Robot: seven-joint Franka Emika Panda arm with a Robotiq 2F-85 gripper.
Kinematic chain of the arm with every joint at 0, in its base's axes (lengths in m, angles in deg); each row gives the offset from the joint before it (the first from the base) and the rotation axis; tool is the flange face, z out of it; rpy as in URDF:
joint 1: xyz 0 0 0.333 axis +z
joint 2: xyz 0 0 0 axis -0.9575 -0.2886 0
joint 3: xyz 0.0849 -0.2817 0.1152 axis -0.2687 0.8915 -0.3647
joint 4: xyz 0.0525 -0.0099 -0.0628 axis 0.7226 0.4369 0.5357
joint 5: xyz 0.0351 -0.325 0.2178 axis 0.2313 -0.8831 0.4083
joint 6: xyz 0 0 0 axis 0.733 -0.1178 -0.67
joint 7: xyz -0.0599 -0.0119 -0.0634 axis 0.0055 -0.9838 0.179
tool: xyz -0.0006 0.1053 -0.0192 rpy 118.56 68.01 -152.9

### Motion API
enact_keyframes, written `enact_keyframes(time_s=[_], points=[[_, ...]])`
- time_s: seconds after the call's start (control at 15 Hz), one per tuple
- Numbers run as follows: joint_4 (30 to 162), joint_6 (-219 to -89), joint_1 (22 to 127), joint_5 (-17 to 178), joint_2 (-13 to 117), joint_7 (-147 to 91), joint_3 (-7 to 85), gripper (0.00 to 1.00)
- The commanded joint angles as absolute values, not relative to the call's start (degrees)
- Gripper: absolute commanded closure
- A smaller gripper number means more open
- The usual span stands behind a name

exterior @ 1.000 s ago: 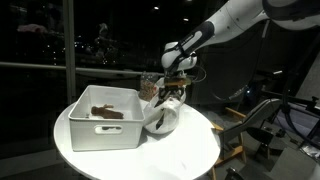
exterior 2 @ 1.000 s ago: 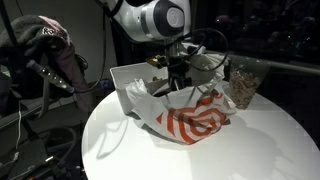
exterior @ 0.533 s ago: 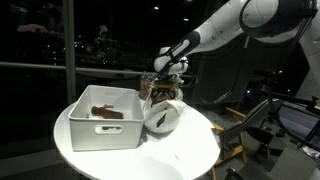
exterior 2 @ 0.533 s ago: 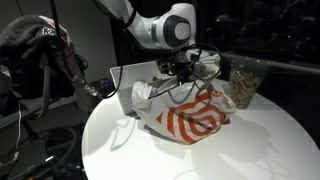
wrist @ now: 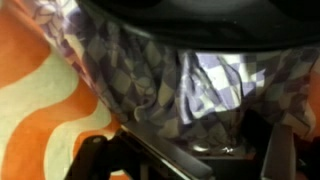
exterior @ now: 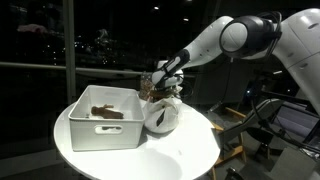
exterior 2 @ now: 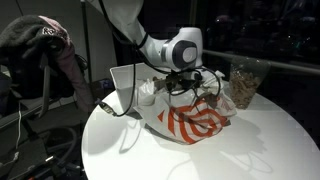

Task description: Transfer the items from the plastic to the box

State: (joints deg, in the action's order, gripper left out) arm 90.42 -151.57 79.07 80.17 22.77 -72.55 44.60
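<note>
Wrist view: crinkly plastic bag (wrist: 45, 95), orange-white stripes beside lavender checks; claw (wrist: 190, 158) wide open, empty.

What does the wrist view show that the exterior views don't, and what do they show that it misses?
Only the wrist view: a close, blurry look at a crinkled lavender checked item just ahead of the jaws, which stand wide apart.

Only the exterior views: the white box with a brown item lying in it, the round table, and the arm reaching down.

Both: the orange-and-white striped bag, which fills the left of the wrist view.
</note>
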Motion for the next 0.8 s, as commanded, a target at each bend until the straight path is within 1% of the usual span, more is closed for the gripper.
enact_keyframes(time_s=[0.0,0.07,0.13,0.27,0.53,0.6,0.67,0.73], points=[[86.7,-152.3,80.0,79.7,20.1,-76.2,46.4,0.27],[86.6,-152.3,80.1,79.6,20.1,-76.6,46.5,0.29],[86.8,-152.0,80.3,79.5,20.5,-77.2,46.7,0.35],[87.3,-150.7,80.2,79.5,21.6,-77.0,46.3,0.52],[88.3,-149.0,81.3,77.9,23.2,-77.4,47.0,0.81],[88.4,-148.3,81.7,77.5,23.6,-77.7,47.2,0.89],[88.6,-146.8,82.3,76.6,24.4,-78.5,47.8,0.96],[88.8,-144.4,82.7,76.1,25.4,-79.1,47.9,0.97]])
